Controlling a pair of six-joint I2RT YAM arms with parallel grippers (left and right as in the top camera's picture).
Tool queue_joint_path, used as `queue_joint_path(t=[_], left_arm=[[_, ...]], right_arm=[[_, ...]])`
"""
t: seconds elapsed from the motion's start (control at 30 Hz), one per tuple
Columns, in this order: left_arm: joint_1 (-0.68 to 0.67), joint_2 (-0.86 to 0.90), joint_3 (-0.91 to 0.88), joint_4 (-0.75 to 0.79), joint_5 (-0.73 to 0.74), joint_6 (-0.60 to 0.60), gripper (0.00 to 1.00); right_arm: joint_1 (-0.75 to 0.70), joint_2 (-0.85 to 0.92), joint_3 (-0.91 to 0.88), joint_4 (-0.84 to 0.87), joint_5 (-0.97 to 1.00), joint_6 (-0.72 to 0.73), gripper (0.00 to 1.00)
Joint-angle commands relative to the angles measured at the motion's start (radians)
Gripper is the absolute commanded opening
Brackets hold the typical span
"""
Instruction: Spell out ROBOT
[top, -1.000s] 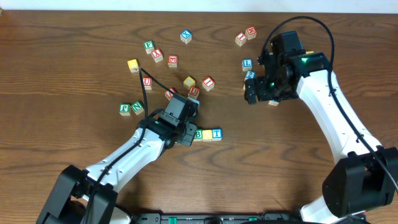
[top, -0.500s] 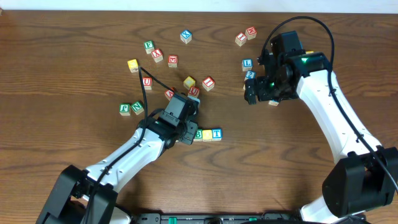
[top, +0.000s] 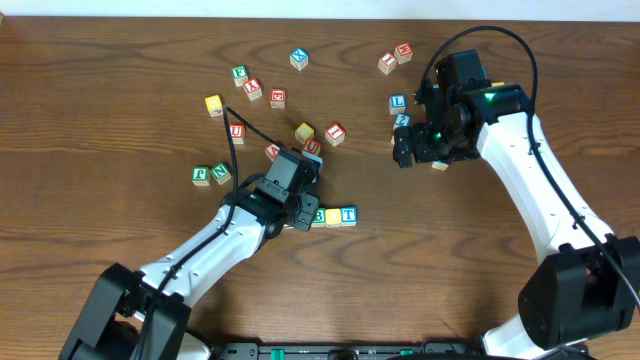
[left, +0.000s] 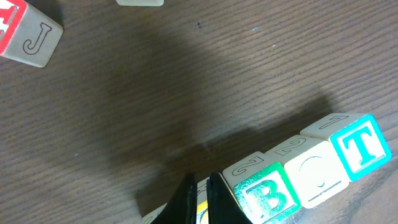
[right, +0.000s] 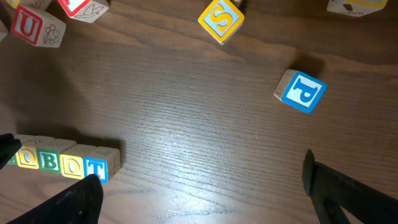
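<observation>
A row of letter cubes lies on the table: a yellow cube, green B, another yellow cube and blue T, touching side by side. My left gripper is shut, its tips against the left-hand yellow cube, which they partly hide. In the overhead view the left gripper covers that cube, leaving B, yellow and T showing. My right gripper hovers open to the upper right, well apart from the row, with nothing between its fingers.
Loose cubes are scattered behind the row: red-lettered ones, a yellow cube, green cubes at the left and another farther back. A blue P cube and yellow S cube lie near the right gripper.
</observation>
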Motion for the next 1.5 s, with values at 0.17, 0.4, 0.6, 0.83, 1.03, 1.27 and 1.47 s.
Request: queue_joint_path(t=[0.17,0.4,0.6,0.83,1.03,1.27,1.47], left_arm=[[0.005,0.029,0.008,0.006,-0.013,-0.006,0.07],[0.005,0.031,0.008,-0.013,-0.013,-0.006,0.07],[0.005,0.031,0.008,-0.020,-0.013,-0.006,0.08],[0.005,0.031,0.008,-0.033,-0.013,-0.006,0.07],[0.005,0.031,0.008,-0.036,-0.013,-0.006,0.07],[0.005,0.031,0.008,-0.036,-0.012,-0.006,0.07],[0.005,0.031,0.008,-0.045,-0.005,-0.006,0.07]], right_arm=[[0.003,-0.025,0.014,-0.004,0.007,-0.013,0.99],[0.003,-0.025,0.014,-0.003,0.007,-0.013,0.99],[0.003,-0.025,0.014,-0.004,0.007,-0.013,0.99],[0.003,-0.025,0.014,-0.004,0.007,-0.013,0.99],[0.003,-0.025,0.014,-0.004,0.007,-0.013,0.99],[0.003,-0.025,0.014,-0.005,0.003,-0.013,0.99],[0.003,-0.025,0.014,-0.004,0.003,-0.013,0.99]])
